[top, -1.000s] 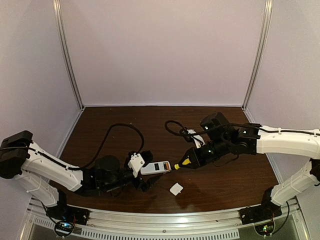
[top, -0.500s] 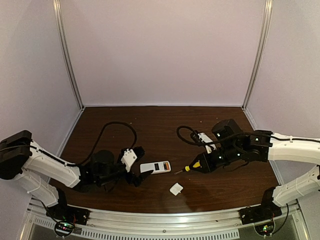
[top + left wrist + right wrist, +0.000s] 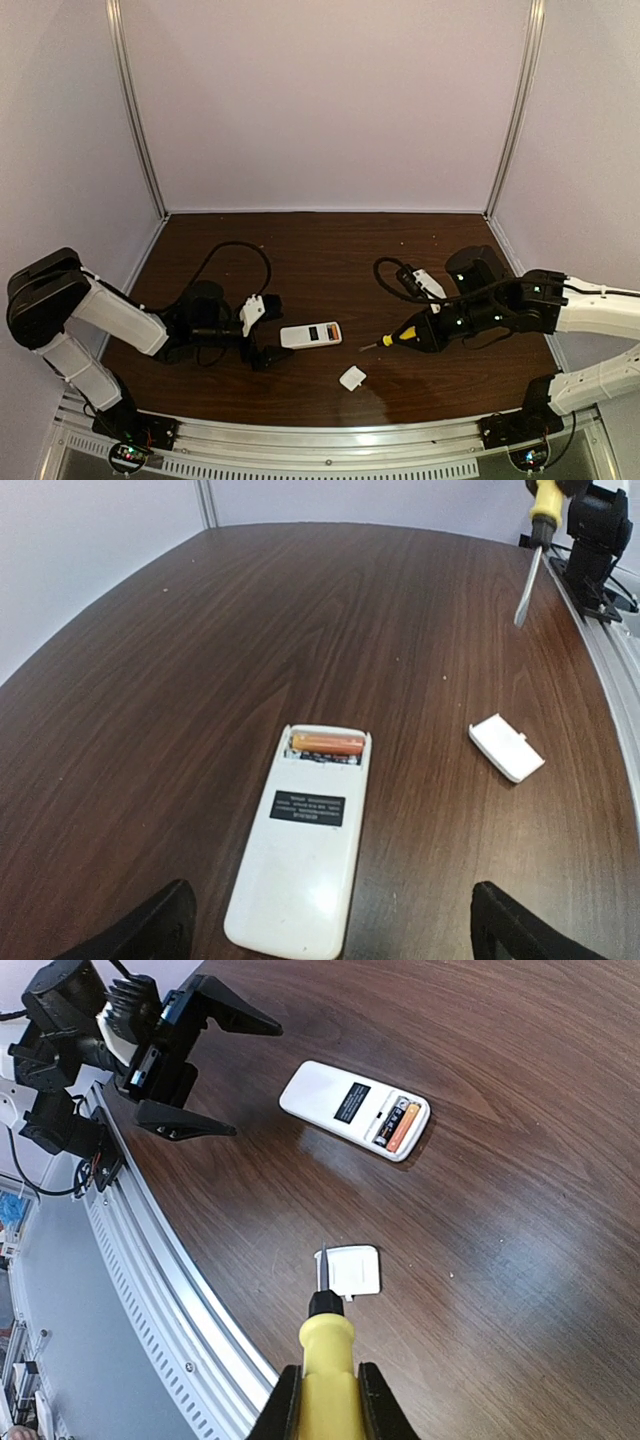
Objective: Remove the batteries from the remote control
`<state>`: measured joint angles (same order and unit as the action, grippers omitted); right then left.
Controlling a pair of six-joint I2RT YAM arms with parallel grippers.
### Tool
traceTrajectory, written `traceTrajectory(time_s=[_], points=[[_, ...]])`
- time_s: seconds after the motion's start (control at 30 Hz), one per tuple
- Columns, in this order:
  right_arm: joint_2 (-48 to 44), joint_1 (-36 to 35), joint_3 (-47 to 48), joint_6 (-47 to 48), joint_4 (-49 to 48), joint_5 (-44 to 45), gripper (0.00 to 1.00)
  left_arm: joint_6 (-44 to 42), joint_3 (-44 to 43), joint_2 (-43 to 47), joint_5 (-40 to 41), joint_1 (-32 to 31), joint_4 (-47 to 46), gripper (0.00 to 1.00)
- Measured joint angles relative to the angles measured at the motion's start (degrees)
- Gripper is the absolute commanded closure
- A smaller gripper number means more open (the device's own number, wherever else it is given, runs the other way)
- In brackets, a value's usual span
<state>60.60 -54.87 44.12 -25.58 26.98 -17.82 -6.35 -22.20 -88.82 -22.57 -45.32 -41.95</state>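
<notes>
The remote control (image 3: 311, 334) (image 3: 305, 850) (image 3: 352, 1110) lies on the table with its white back up and its battery bay uncovered. An orange battery (image 3: 328, 744) (image 3: 409, 1128) sits in the bay, with a darker one beside it. My left gripper (image 3: 272, 328) (image 3: 330, 910) is open, one finger on each side of the remote's near end, touching nothing. Right of the remote, my right gripper (image 3: 418, 333) (image 3: 328, 1400) is shut on the yellow-handled screwdriver (image 3: 388, 340) (image 3: 328, 1345) (image 3: 540, 520). Its blade hangs above the table, clear of the remote.
The small white square cover (image 3: 352, 378) (image 3: 506, 747) (image 3: 355, 1268) lies loose near the front edge. Black cables loop above the table behind each wrist (image 3: 240, 255). An aluminium rail (image 3: 330, 440) runs along the near edge, and walls enclose the other three sides.
The left gripper drew back to the left, off the remote, and stands a little wider. The right arm pulled right with the screwdriver, away from the remote's end.
</notes>
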Motion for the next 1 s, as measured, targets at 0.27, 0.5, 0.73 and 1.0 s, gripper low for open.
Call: traceTrajectory(time_s=[0.27, 0.5, 0.73, 1.0], points=[[-5.3, 0.0, -1.0, 0.2, 0.3, 0.0, 1.00, -1.4, -1.9, -8.4, -7.0, 3.8, -2.4, 0.03], [-6.9, 0.0, -1.7, 0.1, 0.4, -0.1, 1.00, -2.3, -5.1, -13.5, -9.1, 4.9, -3.3, 0.03], [-7.0, 0.0, -1.8, -0.3, 0.4, -0.1, 1.00, -3.7, -8.5, -15.5, -10.2, 5.8, -3.0, 0.03], [-8.3, 0.0, -1.8, -0.7, 0.4, -0.3, 1.00, -6.1, -11.4, -18.8, -12.8, 6.6, -0.1, 0.03]])
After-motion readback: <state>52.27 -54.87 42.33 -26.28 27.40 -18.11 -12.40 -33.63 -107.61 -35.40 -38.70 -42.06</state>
